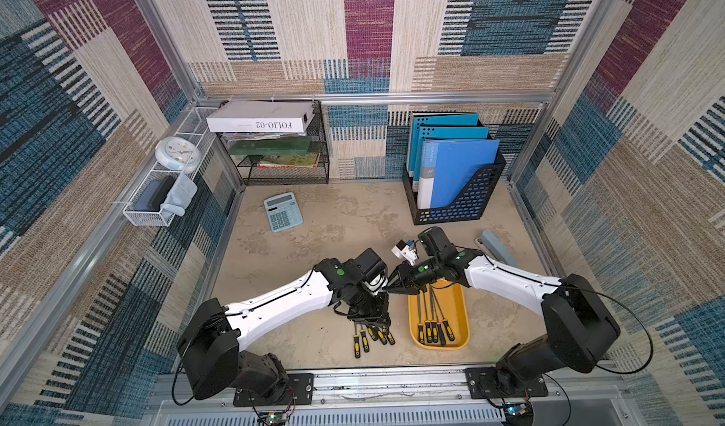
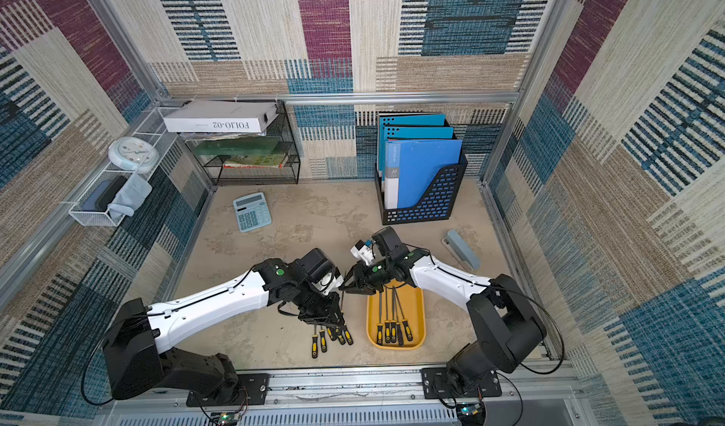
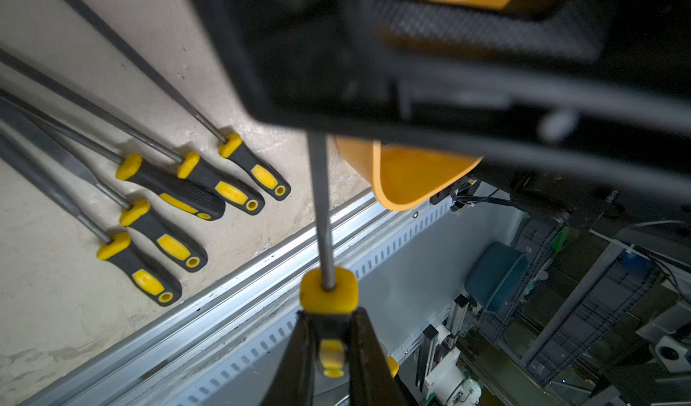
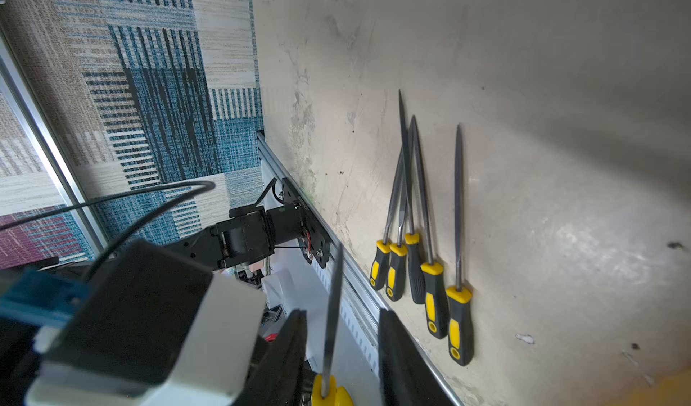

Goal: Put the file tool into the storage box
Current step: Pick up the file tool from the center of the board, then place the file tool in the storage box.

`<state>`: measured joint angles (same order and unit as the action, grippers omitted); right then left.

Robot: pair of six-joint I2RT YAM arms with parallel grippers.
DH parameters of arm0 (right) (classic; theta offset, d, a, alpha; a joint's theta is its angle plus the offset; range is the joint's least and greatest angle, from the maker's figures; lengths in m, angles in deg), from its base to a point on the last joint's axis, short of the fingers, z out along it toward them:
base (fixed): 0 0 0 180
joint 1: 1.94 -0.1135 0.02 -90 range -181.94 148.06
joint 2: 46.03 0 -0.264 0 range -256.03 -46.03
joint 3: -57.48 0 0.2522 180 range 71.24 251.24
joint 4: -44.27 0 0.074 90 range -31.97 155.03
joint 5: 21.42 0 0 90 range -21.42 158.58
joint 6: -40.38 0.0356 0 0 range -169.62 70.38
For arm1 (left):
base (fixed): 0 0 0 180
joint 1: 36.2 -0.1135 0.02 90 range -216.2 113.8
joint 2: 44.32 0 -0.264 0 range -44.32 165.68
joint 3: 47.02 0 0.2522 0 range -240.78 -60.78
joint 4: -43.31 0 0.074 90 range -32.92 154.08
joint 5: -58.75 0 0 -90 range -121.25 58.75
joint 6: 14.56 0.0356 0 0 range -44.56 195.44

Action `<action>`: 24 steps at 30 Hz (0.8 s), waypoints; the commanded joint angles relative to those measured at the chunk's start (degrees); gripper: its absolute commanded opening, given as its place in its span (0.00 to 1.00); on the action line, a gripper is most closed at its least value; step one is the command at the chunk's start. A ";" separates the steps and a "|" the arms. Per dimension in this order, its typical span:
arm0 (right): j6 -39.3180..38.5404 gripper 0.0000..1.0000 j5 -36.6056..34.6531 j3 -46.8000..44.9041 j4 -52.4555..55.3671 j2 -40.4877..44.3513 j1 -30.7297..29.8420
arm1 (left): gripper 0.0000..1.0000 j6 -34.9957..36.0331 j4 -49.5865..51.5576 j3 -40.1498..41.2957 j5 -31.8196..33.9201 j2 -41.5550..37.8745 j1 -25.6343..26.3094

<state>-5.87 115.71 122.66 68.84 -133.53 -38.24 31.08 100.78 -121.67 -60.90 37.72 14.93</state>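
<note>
**Passing the file across**

The table is carrying the storage box. Beside it, the left gripper is clenching the file tool by its handle. The right gripper is standing open-jawed around the rod; it should be squeezing first. Only the right wrist view is showing that gap.

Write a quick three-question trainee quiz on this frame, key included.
1. True or false: the left gripper clamps the held file by its handle.
2. How many loose files lie on the table outside the storage box?
3. The right gripper is: A shut on the storage box rim; B open around the held file's shaft; C shut on a loose file.
Key: 1 true; 2 five; 3 B.
</note>
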 commanded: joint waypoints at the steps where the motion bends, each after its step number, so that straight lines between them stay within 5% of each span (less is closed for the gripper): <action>1: -0.06 0.21 -0.02 1.05 -0.48 -1.21 -0.10 | 0.03 0.93 -1.01 -0.11 -0.95 0.31 0.19; 4: -0.55 0.00 0.06 1.38 1.19 -1.16 -0.10 | 0.16 1.13 -1.08 -0.44 -0.66 0.01 0.15; 6: -1.55 0.00 -0.29 1.65 3.76 -0.25 0.11 | 0.51 0.75 -0.21 -1.05 0.46 -0.41 -0.13; 10: -5.44 0.00 -1.94 2.10 11.74 2.73 2.75 | 0.95 -0.46 1.54 -2.12 1.08 -1.48 -1.02; 17: -16.93 0.00 -11.72 3.56 29.24 6.74 12.03 | 0.99 -1.60 4.34 0.82 4.21 -5.25 -4.10; 24: -20.85 0.00 -19.92 3.20 31.69 2.82 12.33 | 0.99 -2.77 4.67 5.30 6.82 -7.99 -6.78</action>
<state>-23.82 99.96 126.27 97.76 -129.92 -25.93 28.90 104.36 -117.08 -56.07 30.29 8.70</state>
